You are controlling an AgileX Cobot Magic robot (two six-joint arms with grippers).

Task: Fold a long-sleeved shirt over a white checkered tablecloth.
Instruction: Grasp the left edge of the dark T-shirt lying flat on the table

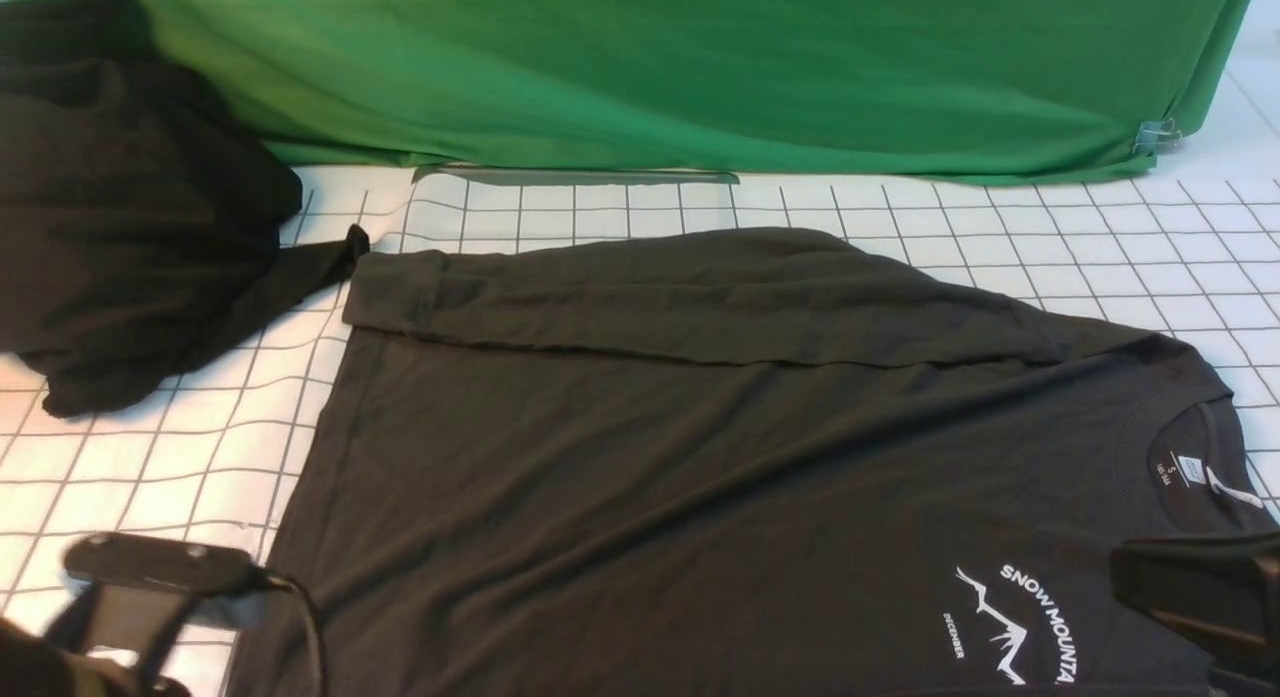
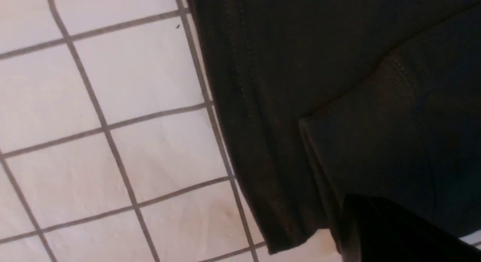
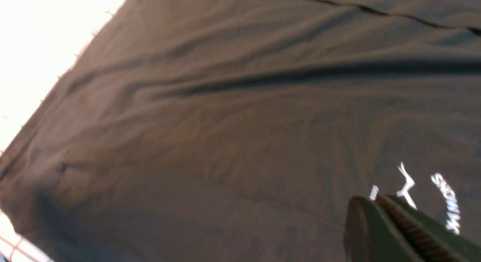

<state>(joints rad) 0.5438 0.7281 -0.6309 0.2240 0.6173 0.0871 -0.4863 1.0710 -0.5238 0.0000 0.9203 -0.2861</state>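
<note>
Long-sleeved shirt (image 1: 700,457): lying flat, print side up, over the middle of the white checkered tablecloth (image 1: 150,457) and running off view at its near edge; neck pointing to the right edge, hem to the left edge.
Far sleeve (image 1: 650,297): lying folded in along the body's far side, its end reaching the far hem corner.
Near sleeve: lying folded in along the body's near side, its end by the near hem corner.
Left gripper (image 2: 379,235): jaws sitting together at the near hem corner; cannot tell whether any cloth is being pinched.
Right gripper (image 3: 379,213): ridged pads meeting with no gap, sitting over the chest just beside the white mountain print (image 1: 1020,617); cannot tell whether any cloth is being caught.
Handling: looking light, limp and floppy; likely sagging and bunching when lifted, dragging a little on the tablecloth, not slipping much, not fragile.
Where to hold: probably the stitched hem corners and the shoulder seams, pinching both layers together; a grab mid-panel is likely lifting only the top layer.
Materials: thin charcoal-brown knit, matte, showing soft long creases and a double-stitched hem; round ribbed neck carrying a small white label (image 1: 1190,467).
Tablecloth: smooth white sheet, thin grey lines forming squares, lying flat.
Others: black plain garment (image 1: 120,207) heaping at the far-left corner, its tip reaching just beside the far sleeve's end; green cloth (image 1: 700,77) hanging along the far edge.
</note>
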